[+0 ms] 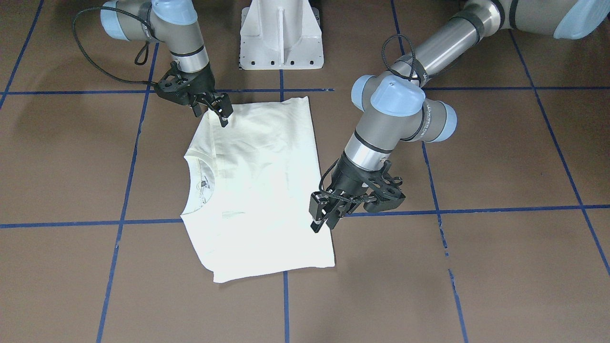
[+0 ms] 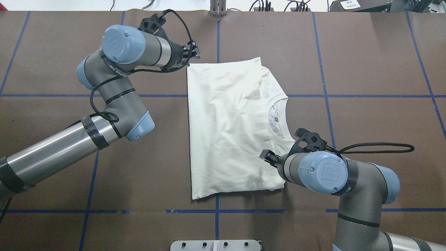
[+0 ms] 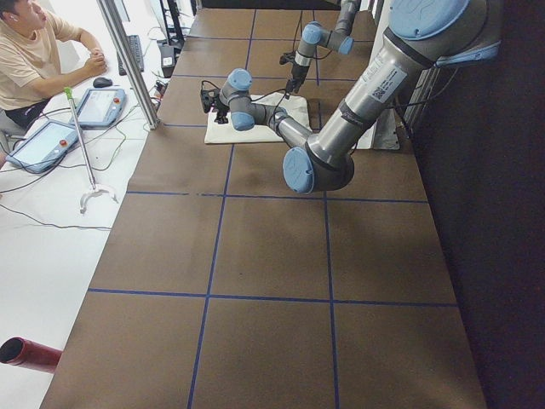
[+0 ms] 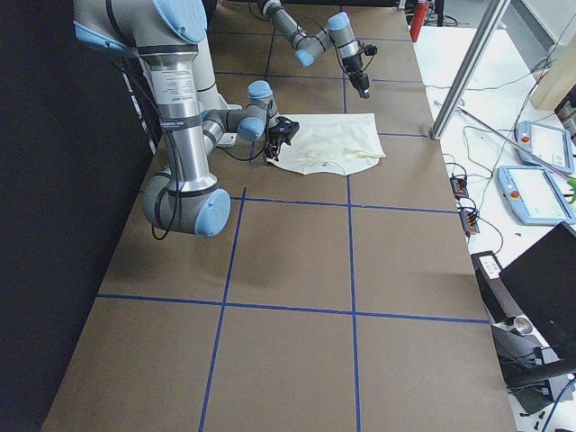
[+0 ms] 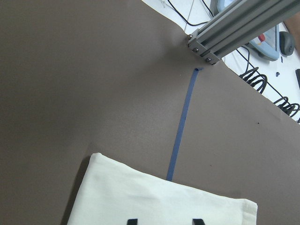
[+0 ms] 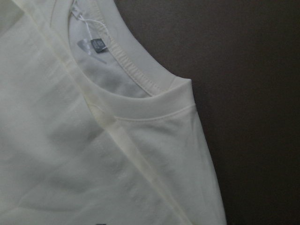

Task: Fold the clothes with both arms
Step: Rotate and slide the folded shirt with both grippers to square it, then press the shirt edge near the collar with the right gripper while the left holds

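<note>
The T-shirt (image 2: 226,125) lies flat and partly folded on the surface (image 2: 366,122) just in front of the pedestal (image 1: 281,33). It looks thin, light and limp, so it will likely sag and wrinkle unless pinched at two points together. The left gripper (image 2: 193,53), fingers spread, hovers by the hem corner farthest from the pedestal, and the right gripper (image 2: 266,156), seemingly spread too, is over the shoulder nearest it; neither holds the shirt.

one shirt (image 2: 223,132), two arms (image 2: 118,101), one person (image 3: 34,60)
</note>
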